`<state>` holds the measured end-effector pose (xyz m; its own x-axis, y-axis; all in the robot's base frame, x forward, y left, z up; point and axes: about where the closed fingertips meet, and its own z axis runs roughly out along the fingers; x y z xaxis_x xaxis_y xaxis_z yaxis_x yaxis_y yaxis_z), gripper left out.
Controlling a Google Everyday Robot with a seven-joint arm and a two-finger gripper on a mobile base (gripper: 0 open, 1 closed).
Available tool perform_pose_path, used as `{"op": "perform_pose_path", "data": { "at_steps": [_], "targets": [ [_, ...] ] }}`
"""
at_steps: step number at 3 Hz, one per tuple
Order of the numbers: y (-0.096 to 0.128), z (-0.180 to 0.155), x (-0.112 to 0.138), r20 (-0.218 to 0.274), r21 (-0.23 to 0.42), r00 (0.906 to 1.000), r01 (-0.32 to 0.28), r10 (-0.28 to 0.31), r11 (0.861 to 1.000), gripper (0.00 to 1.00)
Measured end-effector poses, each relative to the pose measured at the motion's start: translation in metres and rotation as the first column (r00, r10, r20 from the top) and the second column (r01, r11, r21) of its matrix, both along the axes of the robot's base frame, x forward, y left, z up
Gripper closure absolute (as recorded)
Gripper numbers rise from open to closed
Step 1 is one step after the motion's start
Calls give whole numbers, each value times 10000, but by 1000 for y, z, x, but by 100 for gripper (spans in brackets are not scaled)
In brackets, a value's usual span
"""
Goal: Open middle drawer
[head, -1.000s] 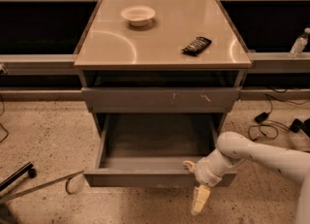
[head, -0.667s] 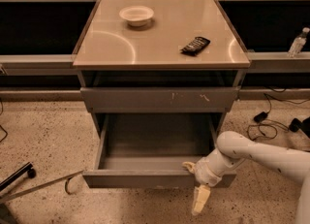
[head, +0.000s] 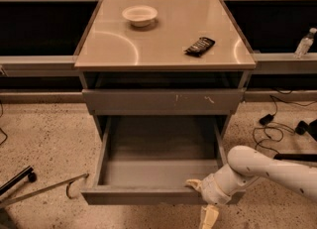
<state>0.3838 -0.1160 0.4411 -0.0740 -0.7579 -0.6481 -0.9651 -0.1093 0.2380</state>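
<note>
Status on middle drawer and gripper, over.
Robot gripper at front right corner of the middle drawer. Drawer pulled well out, grey interior showing. Floor cables to the right, apart from it.

One camera, raised in front, looking down at cabinet [head: 163, 49], fairly near, hand [head: 201, 201] lower right

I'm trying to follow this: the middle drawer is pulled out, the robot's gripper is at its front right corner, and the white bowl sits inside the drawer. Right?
Not quite: the white bowl sits on the cabinet top, not in the drawer, as the camera view shows. The middle drawer is pulled out, with the gripper at its front right corner.
</note>
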Motion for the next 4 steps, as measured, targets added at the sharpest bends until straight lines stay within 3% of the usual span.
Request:
{"op": "perform_pose_path", "data": {
  "at_steps": [1,2,3,4],
  "targets": [
    [7,1,-44,-546,447,9985,62,-38,9990,0],
    [7,1,-44,-549,446,9985,59,-35,9990,0],
    [9,4,-60,-770,419,9969,-105,137,9991,0],
    [5,10,-87,-1330,589,9911,99,-20,9982,0]
  ]
}}
